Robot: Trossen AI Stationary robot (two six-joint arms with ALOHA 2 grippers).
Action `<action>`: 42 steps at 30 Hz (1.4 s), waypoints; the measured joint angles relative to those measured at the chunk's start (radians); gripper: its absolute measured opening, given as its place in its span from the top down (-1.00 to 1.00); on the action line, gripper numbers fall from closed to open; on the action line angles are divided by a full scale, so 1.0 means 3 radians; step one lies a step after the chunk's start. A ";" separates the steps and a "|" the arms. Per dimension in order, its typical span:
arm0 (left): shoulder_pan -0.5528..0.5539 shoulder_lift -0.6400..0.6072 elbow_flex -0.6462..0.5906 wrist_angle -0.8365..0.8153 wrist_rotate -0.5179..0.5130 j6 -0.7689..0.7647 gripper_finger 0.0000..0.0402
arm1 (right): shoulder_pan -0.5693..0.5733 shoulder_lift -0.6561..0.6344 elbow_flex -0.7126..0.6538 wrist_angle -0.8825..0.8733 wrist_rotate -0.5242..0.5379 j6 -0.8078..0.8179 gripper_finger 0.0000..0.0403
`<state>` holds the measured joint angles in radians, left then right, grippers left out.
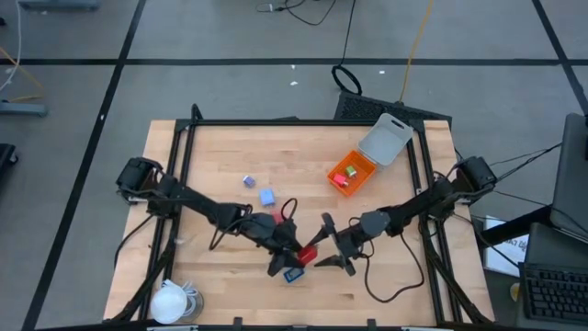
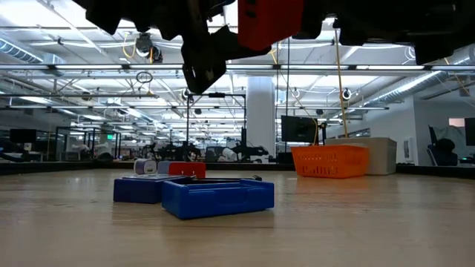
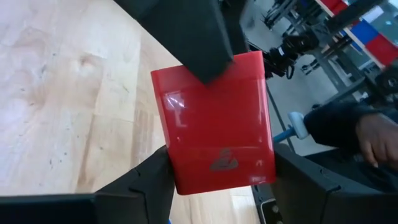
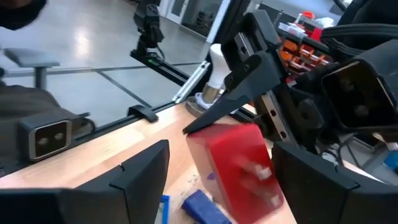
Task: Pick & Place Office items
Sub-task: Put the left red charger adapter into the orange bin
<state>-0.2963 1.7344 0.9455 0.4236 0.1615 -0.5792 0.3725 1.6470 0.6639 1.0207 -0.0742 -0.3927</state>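
Note:
My left gripper [image 1: 292, 258] is shut on a red block [image 1: 306, 253], which also shows in the left wrist view [image 3: 214, 127] and hangs high over the table in the low view [image 2: 271, 22]. My right gripper [image 4: 221, 180] is open, with its fingers on either side of the same block [image 4: 239, 168], near the table's near middle [image 1: 323, 250]. A blue flat rectangle [image 1: 294, 274] lies flat under them. Another red piece [image 1: 264, 221], a pale blue cube [image 1: 266, 196] and a purple cube [image 1: 249, 181] rest on the wood. My left gripper pinches the red block between its two fingers [image 3: 146, 186], on opposite side faces at the end nearest the wrist [image 3: 186, 177]. It comes at the block from the table's left. The block is lifted clear of the table.
The orange tray [image 1: 352, 173] with its grey lid [image 1: 384, 140] open sits toward the far right and holds small pieces. A white round lump with a cord [image 1: 170, 302] lies at the near left corner. Two blue pieces [image 2: 215, 196] lie below the grippers. Black frame rails [image 1: 179, 165] border the table.

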 joint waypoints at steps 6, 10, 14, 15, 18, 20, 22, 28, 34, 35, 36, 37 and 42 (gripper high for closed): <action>0.0022 0.0000 -0.0003 0.0009 0.0010 -0.0003 -0.12 | 0.0000 0.0066 0.0060 -0.0001 0.0075 -0.0085 -0.27; 0.0026 0.0000 -0.0004 0.0022 0.0010 -0.0009 -0.07 | -0.0001 0.0067 0.0060 -0.0112 0.0243 -0.0162 -0.19; 0.0023 -0.0002 -0.0004 0.0046 0.0057 -0.0008 -0.14 | -0.0002 0.0067 0.0060 -0.0110 0.0247 -0.0170 -0.08; 0.0023 -0.0003 -0.0004 0.0046 0.0065 -0.0008 -0.17 | -0.0002 0.0067 0.0060 -0.0120 0.0245 -0.0169 -0.05; 0.0022 -0.0003 -0.0004 0.0054 0.0077 -0.0007 -0.21 | 0.0000 0.0067 0.0060 -0.0133 0.0236 -0.0164 0.05; 0.0024 -0.0006 -0.0004 0.0064 0.0078 -0.0005 -0.18 | 0.0003 0.0067 0.0060 -0.0139 0.0238 -0.0162 0.12; 0.0023 -0.0006 -0.0004 0.0062 0.0081 -0.0013 -0.12 | 0.0003 0.0067 0.0060 -0.0144 0.0228 -0.0171 0.19; 0.0023 -0.0006 -0.0004 0.0058 0.0099 -0.0026 -0.09 | 0.0003 0.0067 0.0060 -0.0157 0.0230 -0.0238 0.27; 0.0059 -0.0006 -0.0004 0.0055 0.0139 0.0042 -0.44 | 0.0009 0.0038 0.0059 -0.0204 0.0242 -0.0097 0.30; 0.0072 -0.0006 -0.0004 0.0053 0.0215 0.0034 -0.49 | 0.0009 0.0011 0.0059 -0.0221 0.0242 -0.0072 0.33; 0.0086 -0.0006 -0.0004 0.0052 0.0310 0.0024 -0.53 | 0.0009 -0.0019 0.0059 -0.0257 0.0242 -0.0045 0.35; 0.0104 -0.0006 -0.0004 0.0052 0.0407 0.0014 -0.57 | 0.0009 -0.0053 0.0059 -0.0310 0.0242 -0.0012 0.38; 0.0207 -0.0006 -0.0004 -0.0024 0.0770 -0.0033 -0.71 | 0.0009 -0.0324 0.0056 -0.0731 0.0243 0.0167 0.43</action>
<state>-0.2342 1.7325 0.9443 0.4165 0.3927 -0.5891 0.3752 1.5499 0.6807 0.8015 -0.0013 -0.3427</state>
